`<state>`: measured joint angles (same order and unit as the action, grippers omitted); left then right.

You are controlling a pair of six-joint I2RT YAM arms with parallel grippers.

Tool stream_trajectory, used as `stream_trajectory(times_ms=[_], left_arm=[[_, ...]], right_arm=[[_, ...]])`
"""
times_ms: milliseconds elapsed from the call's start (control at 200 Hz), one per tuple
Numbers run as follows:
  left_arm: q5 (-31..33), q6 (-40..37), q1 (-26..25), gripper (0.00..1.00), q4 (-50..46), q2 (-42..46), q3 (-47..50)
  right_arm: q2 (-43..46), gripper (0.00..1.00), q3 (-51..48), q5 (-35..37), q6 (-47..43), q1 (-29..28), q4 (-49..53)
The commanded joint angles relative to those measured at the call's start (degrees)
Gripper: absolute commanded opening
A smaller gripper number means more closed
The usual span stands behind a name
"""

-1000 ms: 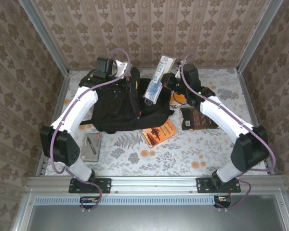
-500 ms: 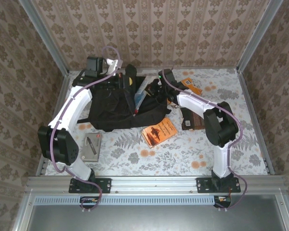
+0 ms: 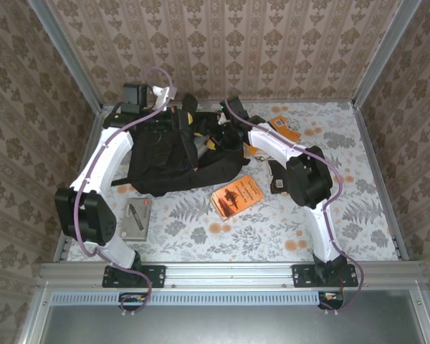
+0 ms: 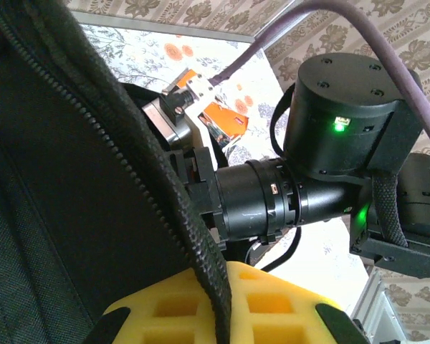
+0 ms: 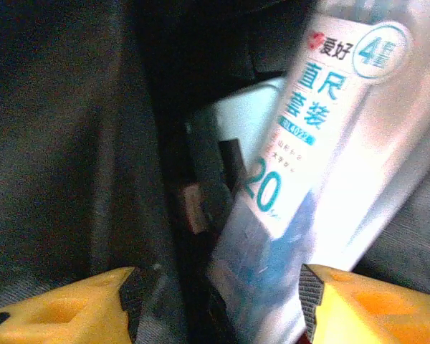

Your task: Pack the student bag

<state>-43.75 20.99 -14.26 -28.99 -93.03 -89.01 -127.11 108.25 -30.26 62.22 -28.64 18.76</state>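
**Top external.** The student bag (image 3: 168,161) lies on the far left part of the table (image 3: 272,236). The left arm (image 3: 107,158) is at its top rim and the right arm (image 3: 272,147) reaches into its mouth. Both sets of fingers show partly against the black fabric here. An orange book (image 3: 236,197), a dark book (image 3: 281,179) partly under the right arm, a small orange item (image 3: 283,127) and a grey flat piece (image 3: 136,218) lie outside the bag, so the packing looks unfinished.

**Left wrist.** The left fingers (image 4: 201,315) are pressed together, apparently pinching the zip edge (image 4: 129,150) to hold the mouth up. If that pinch slips, the fabric would likely fall onto the right wrist (image 4: 344,122) close beside it. The edge runs in between the fingers at the bottom of the frame.

**Right wrist.** The right fingers (image 5: 373,301) stand spread on either side of a clear ruler packet (image 5: 308,165) that leans upright inside the dark interior. It is too blurred to tell whether either finger touches the packet. How deep it sits is hidden. If the arm pulled back carelessly, it could drag or tip the packet out, or snag it on the zip.
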Motion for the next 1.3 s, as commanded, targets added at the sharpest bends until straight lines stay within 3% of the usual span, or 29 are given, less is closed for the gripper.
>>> stream_trajectory(times_ms=[0,120,225,465,595,685,785,880,945,1105,1215,1295], left_arm=[[-2.31,0.64,0.31,0.0,4.17,1.38,-1.83],[-1.82,0.69,0.64,0.0,4.2,1.86,-0.88],[-0.85,0.46,0.64,0.0,3.91,2.41,-0.29],[2.03,0.57,-1.24,0.17,1.08,3.38,1.91],[6.56,-0.14,-2.72,0.47,-4.97,5.91,2.67],[14.5,-0.79,-2.74,0.62,-8.41,11.33,5.19],[25.25,-1.21,-2.8,0.99,-12.19,20.09,9.05],[34.71,-0.48,-1.7,1.0,-16.51,28.14,13.07],[37.09,0.32,0.37,1.0,-18.64,31.75,16.62],[47.84,9.2,7.54,1.0,-25.48,37.08,25.62],[49.15,14.34,13.85,1.0,-23.89,39.2,33.02],[44.62,18.45,18.08,1.0,-20.71,37.88,37.13]], right_arm=[[6.45,0.64,-1.7,3.64,-4.41,0.75,5.02],[10.14,0.65,-3.17,4.55,-7.21,1.37,6.35],[14.95,0.66,-4.79,10.52,-11.98,1.31,10.55],[31.14,0.66,-18.38,26.79,-16.71,1.38,10.43],[36.8,0.66,-23.43,29.33,-18.58,1.09,10.33],[39.35,0.66,-25.25,30.4,-21.05,-0.01,10.94],[42.13,0.67,-27.54,33.05,-23.78,-2.09,11.49],[45.05,0.67,-31.33,35.86,-25.65,-4.74,10.17],[46.54,0.67,-33.99,36.66,-26.47,-6.57,9.05],[50.05,0.67,-40.6,34.64,-26.39,-9.16,5.41],[52.12,0.68,-45.33,33.0,-26.03,-9.59,3.26],[53.6,0.68,-48.37,31.71,-25.79,-9.59,2.1]])
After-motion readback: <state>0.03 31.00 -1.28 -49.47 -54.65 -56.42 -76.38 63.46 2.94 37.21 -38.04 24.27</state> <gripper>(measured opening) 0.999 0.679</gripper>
